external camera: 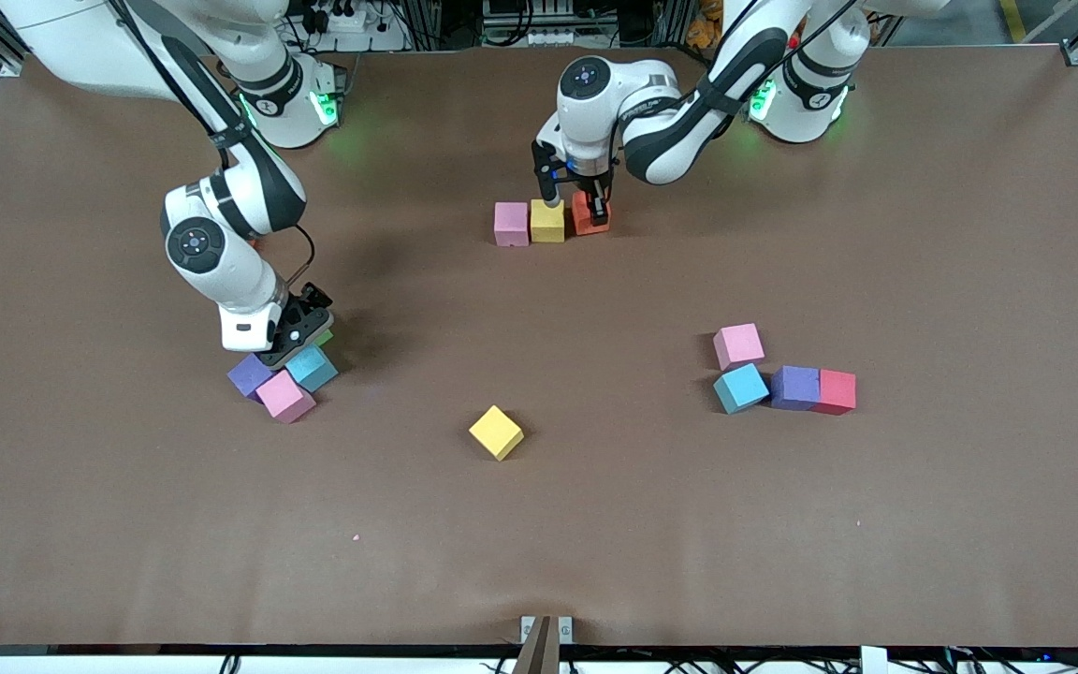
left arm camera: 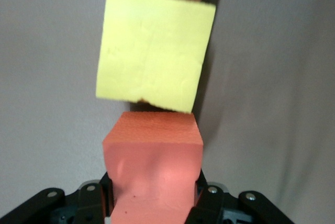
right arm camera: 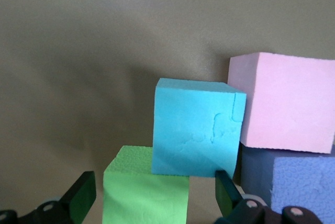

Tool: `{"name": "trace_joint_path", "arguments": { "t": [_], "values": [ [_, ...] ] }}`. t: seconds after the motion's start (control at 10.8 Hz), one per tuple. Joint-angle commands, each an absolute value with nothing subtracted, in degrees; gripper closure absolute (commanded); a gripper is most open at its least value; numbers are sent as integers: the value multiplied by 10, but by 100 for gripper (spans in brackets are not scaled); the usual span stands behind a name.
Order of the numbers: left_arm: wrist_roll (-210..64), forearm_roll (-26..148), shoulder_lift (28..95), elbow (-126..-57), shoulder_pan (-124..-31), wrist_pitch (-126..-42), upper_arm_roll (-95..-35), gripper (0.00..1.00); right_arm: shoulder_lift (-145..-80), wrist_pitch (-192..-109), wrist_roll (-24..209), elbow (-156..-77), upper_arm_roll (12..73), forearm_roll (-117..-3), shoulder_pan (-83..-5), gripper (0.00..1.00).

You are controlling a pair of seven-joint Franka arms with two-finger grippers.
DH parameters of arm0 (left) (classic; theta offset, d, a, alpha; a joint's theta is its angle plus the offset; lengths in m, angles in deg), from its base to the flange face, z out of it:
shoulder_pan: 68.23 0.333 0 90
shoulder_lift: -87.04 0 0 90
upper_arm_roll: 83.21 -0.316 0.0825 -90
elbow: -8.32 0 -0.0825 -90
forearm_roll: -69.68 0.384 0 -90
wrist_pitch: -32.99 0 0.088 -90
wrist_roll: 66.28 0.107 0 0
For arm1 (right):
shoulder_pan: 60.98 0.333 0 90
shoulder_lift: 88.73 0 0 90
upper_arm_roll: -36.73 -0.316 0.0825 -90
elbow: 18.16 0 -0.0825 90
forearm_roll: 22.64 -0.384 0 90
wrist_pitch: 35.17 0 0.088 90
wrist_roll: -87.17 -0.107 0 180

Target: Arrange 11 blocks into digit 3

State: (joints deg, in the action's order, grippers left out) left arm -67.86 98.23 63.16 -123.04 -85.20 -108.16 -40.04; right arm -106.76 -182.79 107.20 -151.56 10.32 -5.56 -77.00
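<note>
Left gripper (external camera: 588, 208) is down at the table in the row being started toward the robots' edge, clenched on an orange block (external camera: 589, 213). In the left wrist view the orange block (left arm camera: 154, 166) is pinched between the fingers and visibly squeezed at the sides. It sits just beside a yellow block (external camera: 546, 221), which in turn touches a pink block (external camera: 511, 224). These three make a short row: likely the first bar of the digit 3. The orange block looks slightly skewed against the yellow one, and I cannot tell whether their faces meet flush.

Right gripper (external camera: 300, 329) is low over a cluster at the right arm's end of the table, jaws spread wide and empty. The right wrist view shows a green block (right arm camera: 145, 195) lying between the fingers (right arm camera: 80, 199), not yet gripped. Touching it is a blue block (external camera: 312, 367), with a purple block (external camera: 250, 374) and a pink block (external camera: 284, 396) packed close, nearer the front camera.

Key relation: the green block lies straight under the right gripper, inside the open jaws, with the blue neighbour crowding it. Judgement: closing could nudge the blue block.

Loose stock: a yellow block (external camera: 496, 432) alone mid-table, well apart from either arm. Toward the left arm's end lie a pink block (external camera: 738, 344), a blue block (external camera: 740, 388), a purple block (external camera: 795, 387) and a red block (external camera: 836, 391). The left arm is nearer that group.

Progress: three of eleven placed at most; early stage.
</note>
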Motion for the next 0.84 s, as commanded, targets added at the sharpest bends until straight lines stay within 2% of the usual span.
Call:
{"name": "trace_joint_path", "arguments": {
  "t": [0.0,0.74],
  "values": [
    [-672,1024,609,-1211,-854,-1082,-402,94,-1068,-1833,1085,-1537,94,-61,-785,0],
    [-672,1049,582,-1187,-869,-1081,-417,91,-1044,-1786,1105,-1532,92,-60,-790,0]
  ]
}}
